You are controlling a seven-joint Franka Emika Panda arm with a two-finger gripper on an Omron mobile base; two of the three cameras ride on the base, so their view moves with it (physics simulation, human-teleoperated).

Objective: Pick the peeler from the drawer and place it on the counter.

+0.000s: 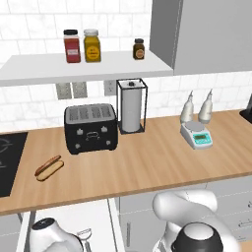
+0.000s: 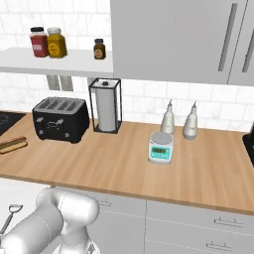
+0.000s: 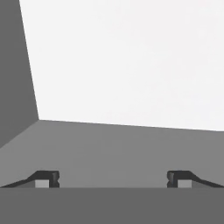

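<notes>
The drawer (image 1: 69, 212) is pulled out below the counter (image 1: 147, 165), white inside. The peeler (image 1: 84, 236) lies in it, a slim grey utensil with its loop head up; from the right base view the peeler (image 2: 11, 215) sits at the far lower left, near the drawer (image 2: 20, 192). My white forearm reaches down into the drawer just left of the peeler. In the hand view my gripper (image 3: 111, 180) is open, its fingertips (image 3: 43, 179) wide apart, with nothing between them. Ahead of it are the drawer's white floor and a grey wall. The peeler is out of the hand view.
On the counter (image 2: 114, 163) lie a hot dog (image 1: 49, 168), a black toaster (image 1: 91, 128), a paper towel holder (image 1: 131, 106), a small scale (image 1: 197, 135) and two bottles (image 1: 197, 108). A black stovetop (image 1: 7, 162) is at the left. Jars stand on the wall shelf (image 1: 83, 66).
</notes>
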